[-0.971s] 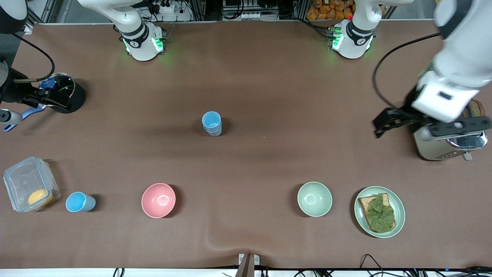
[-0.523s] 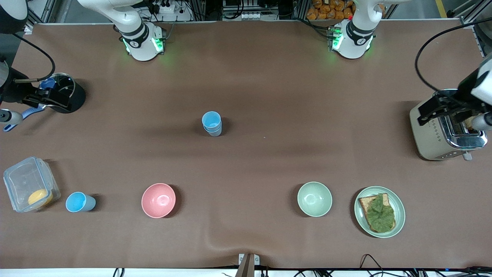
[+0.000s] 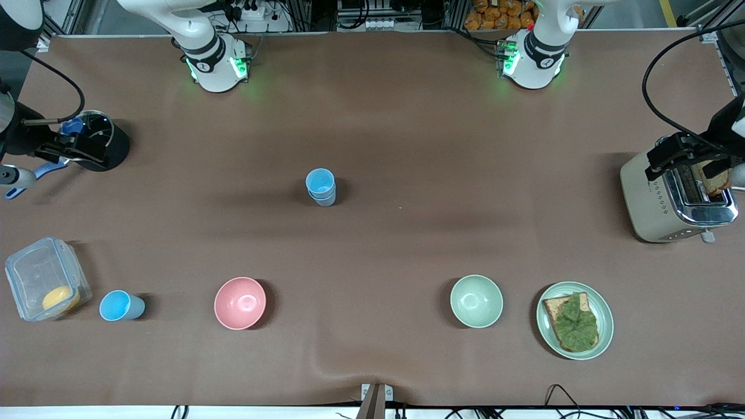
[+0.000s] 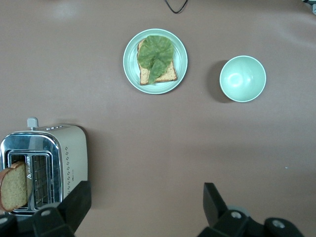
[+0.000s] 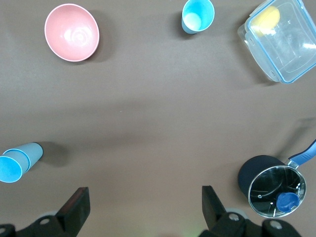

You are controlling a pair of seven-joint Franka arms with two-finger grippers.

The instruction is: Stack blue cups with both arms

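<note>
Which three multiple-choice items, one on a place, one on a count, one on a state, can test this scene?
1. The single blue cup stands between:
A. clear container and pink bowl
B. green bowl and plate
C. toaster and plate

2. Bowls on the table:
A. one
B. two
C. four

3. The cups at the table's middle are:
A. tipped over
B. apart
C. nested

Key: 1 A, the cup sits beside the container; 2 B, one pink, one green bowl; 3 C, one cup sits inside the other.
</note>
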